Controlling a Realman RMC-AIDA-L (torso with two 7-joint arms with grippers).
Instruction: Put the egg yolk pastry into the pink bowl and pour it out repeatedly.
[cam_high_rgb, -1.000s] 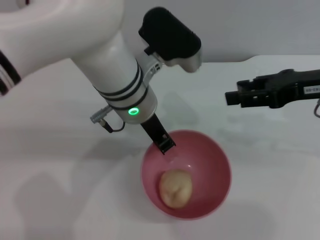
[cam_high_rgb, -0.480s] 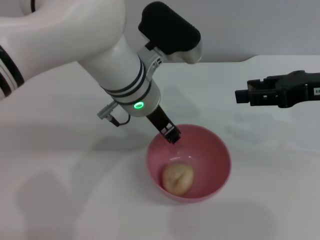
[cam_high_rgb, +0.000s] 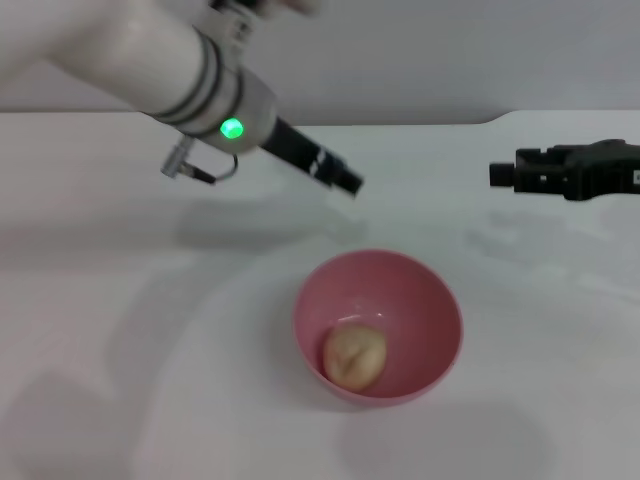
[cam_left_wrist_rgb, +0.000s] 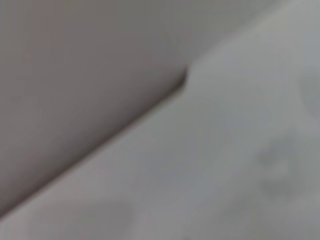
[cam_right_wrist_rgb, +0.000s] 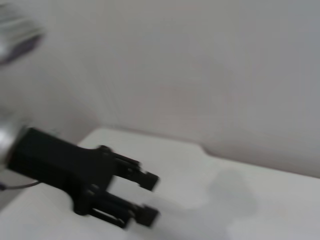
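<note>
White table carries the pink bowl with the egg yolk pastry lying inside it, while the left gripper hangs empty with fingers parted up behind the bowl, and the right gripper, grip unclear, waits far right.

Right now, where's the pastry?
In the head view the pastry lies inside the pink bowl on the table, toward its near-left wall, apart from both grippers.
</note>
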